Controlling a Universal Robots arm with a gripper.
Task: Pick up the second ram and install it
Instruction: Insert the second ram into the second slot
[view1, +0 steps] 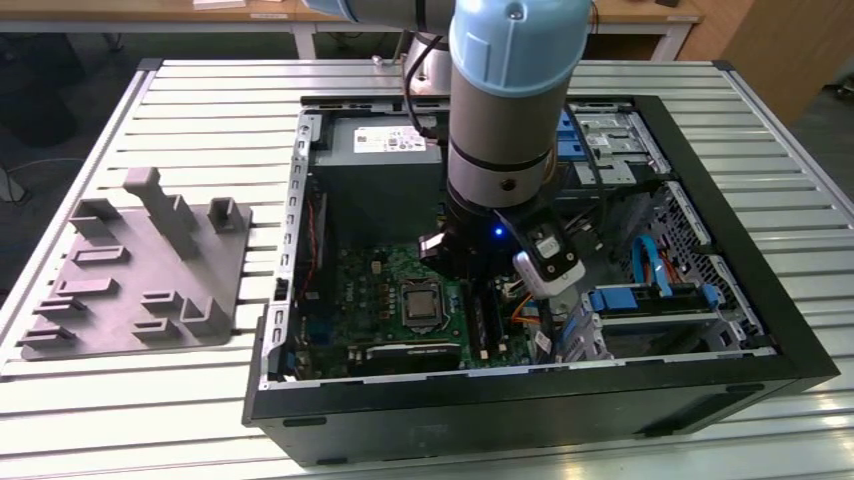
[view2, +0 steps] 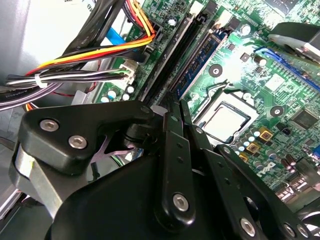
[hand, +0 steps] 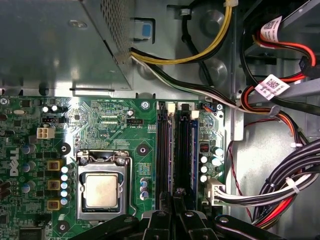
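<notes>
My gripper (view2: 177, 104) is down inside the open computer case (view1: 747, 300), over the green motherboard (hand: 115, 130). Its fingers are shut, with the tips at the near end of the memory slots, next to the CPU socket (hand: 102, 190). The second ram (view2: 200, 55), a thin blue-green strip with black chips, stands in a slot and runs straight away from the fingertips. In the first wrist view the gripper (hand: 175, 196) sits at the end of that strip (hand: 170, 160). I cannot tell whether the tips touch it. A similar strip (hand: 194, 150) lies one slot over.
Cable bundles (hand: 280, 185) crowd the slots on the side away from the CPU. The power supply (hand: 55, 45) and drive cage (view1: 667, 300) wall in the motherboard. A grey parts holder (view1: 147, 280) lies on the slatted table at the exterior view's left.
</notes>
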